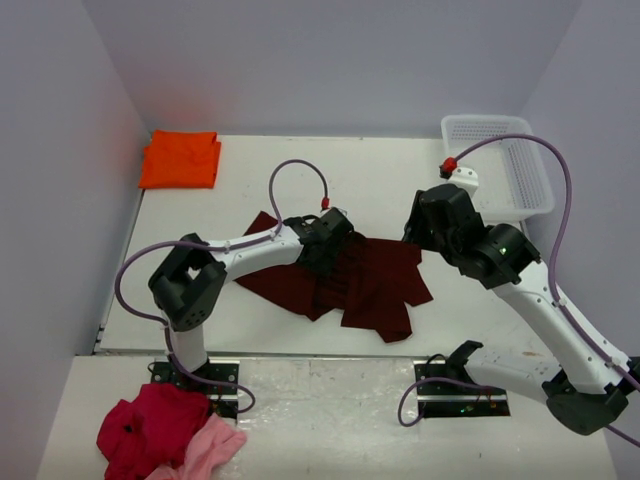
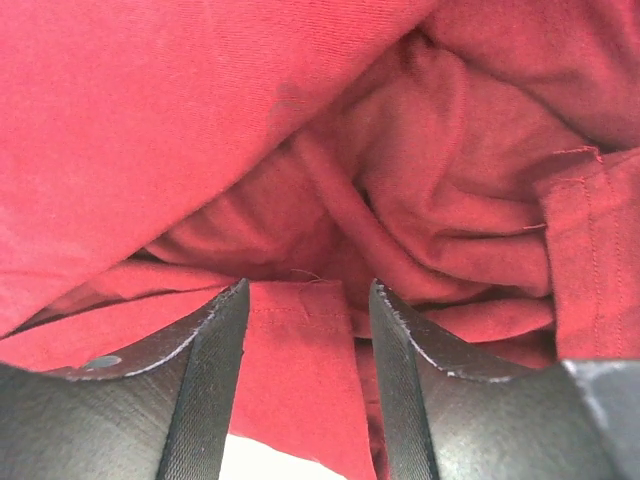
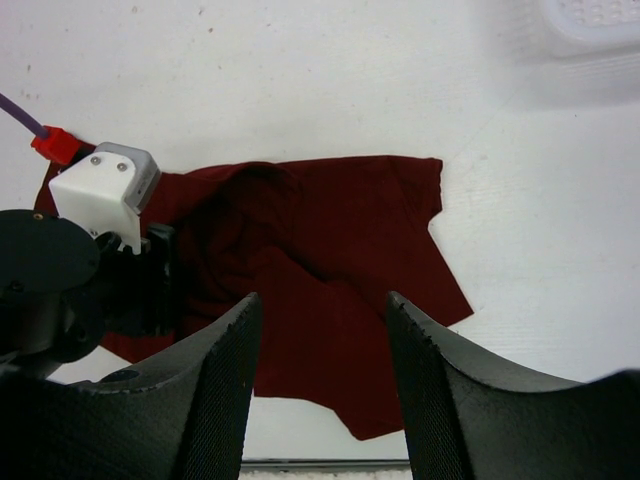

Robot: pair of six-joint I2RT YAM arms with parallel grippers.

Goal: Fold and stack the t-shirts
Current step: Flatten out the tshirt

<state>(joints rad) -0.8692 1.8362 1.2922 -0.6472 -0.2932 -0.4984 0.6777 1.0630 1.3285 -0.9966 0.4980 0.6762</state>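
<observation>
The dark maroon t-shirt [image 1: 372, 285] lies crumpled in the middle of the table. It fills the left wrist view [image 2: 300, 120] and shows in the right wrist view [image 3: 330, 260]. The orange t-shirt [image 1: 181, 159] lies folded at the far left corner. My left gripper [image 1: 325, 252] is down on the maroon shirt's left part, open, with a hemmed flap [image 2: 300, 350] between its fingers [image 2: 308, 292]. My right gripper [image 1: 420, 232] hovers open and empty above the shirt's right side [image 3: 320, 300].
A white plastic basket [image 1: 520, 170] stands at the far right, its edge visible in the right wrist view [image 3: 600, 25]. A crimson-red garment [image 1: 150, 425] and a light pink one [image 1: 215, 445] lie on the near ledge at left. Walls enclose the table on three sides.
</observation>
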